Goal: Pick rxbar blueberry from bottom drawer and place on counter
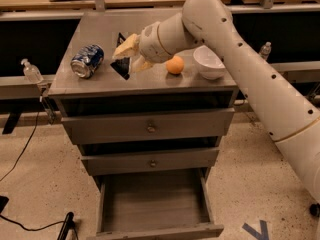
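Rxbar blueberry (122,69) on edge in opening claw (128,58), near bench (150,81) front edge, between soda can (87,60) and orange (175,65), apart from both; bare bench behind; bottom drawer (155,204) open below.

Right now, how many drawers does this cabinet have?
3: top drawer and middle drawer shut, bottom drawer pulled open. The gripper is letting go of the snack bar over the counter above them.

One white arm (250,79) reaches in from the lower right, elbow raised above and right of the hand, forearm sloping down leftward to a banded wrist (157,41); gripper (127,60) sits upper centre-left in the camera view, pale fingers (125,46) letting go of the rxbar blueberry (121,68).
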